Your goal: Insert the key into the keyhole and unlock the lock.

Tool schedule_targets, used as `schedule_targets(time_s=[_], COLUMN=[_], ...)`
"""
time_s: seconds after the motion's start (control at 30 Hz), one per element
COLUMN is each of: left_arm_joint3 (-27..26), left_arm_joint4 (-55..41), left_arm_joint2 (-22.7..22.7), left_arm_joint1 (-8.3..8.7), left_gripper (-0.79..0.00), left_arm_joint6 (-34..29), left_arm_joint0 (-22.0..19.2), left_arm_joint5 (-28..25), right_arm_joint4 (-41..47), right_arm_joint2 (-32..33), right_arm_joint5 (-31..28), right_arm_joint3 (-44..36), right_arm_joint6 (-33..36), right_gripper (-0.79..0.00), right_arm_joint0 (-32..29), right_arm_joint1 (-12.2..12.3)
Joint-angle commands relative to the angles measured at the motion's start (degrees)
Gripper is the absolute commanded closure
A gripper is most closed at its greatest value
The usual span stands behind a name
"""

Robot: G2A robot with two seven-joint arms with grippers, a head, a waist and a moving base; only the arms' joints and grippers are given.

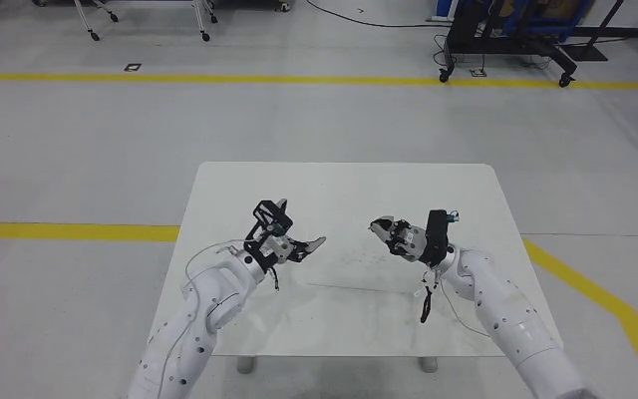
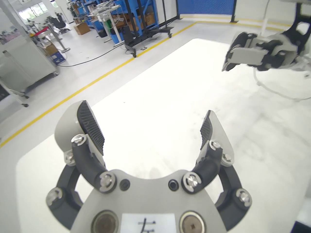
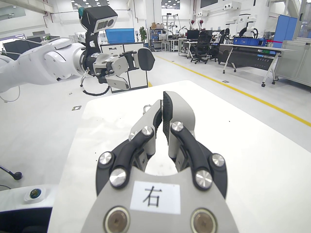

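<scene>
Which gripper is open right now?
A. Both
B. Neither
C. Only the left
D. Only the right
C: the left gripper has its fingers spread wide above the table, while the right gripper is pressed shut, with a small metal piece poking out at its tip.

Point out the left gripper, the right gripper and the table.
left gripper [image 2: 146,107], left wrist view, midway between open fingers.
right gripper [image 3: 163,98], right wrist view, between shut fingertips.
table [image 1: 449,190], top view, bare top.
</scene>
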Motion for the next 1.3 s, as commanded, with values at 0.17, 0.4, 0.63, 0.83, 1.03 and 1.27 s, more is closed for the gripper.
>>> schedule_targets(time_s=[0.17,0.4,0.63,0.83,1.03,1.27], left_arm_joint3=[20.57,26.52,27.65,27.54,27.91,28.42], left_arm_joint4=[-36.06,-70.33,-78.94,-77.59,-74.6,-68.63], left_arm_joint2=[0.09,7.63,7.55,7.27,7.67,8.21], left_arm_joint1=[0.26,2.06,3.01,2.86,2.43,1.95], left_gripper=[-0.785,-0.699,-0.443,-0.388,-0.326,-0.277], left_arm_joint6=[-1.07,-23.62,-35.27,-36.31,-34.95,-30.48], left_arm_joint0=[-7.7,-15.72,-17.99,-17.9,-18.14,-18.34], left_arm_joint5=[-30.57,-30.57,-30.57,-30.57,-30.57,-30.57], right_arm_joint4=[16.81,34.8,45.05,50.53,53.93,55.48], right_arm_joint2=[-6.44,-16.01,-21.79,-24.9,-27.54,-29.37], right_arm_joint5=[-2.89,-2.89,-2.89,-2.89,-2.89,-2.89], right_arm_joint3=[0.54,2.31,3.07,3.7,5.24,5.64], right_arm_joint6=[3.49,12.69,18.27,20.59,22.21,22.66], right_gripper=[0.0,0.0,0.0,0.0,0.0,0.0], right_arm_joint0=[1.24,6.38,10.63,12.53,13.87,14.83], right_arm_joint1=[-1.6,-2.45,-2.97,-3.12,-3.56,-3.78])
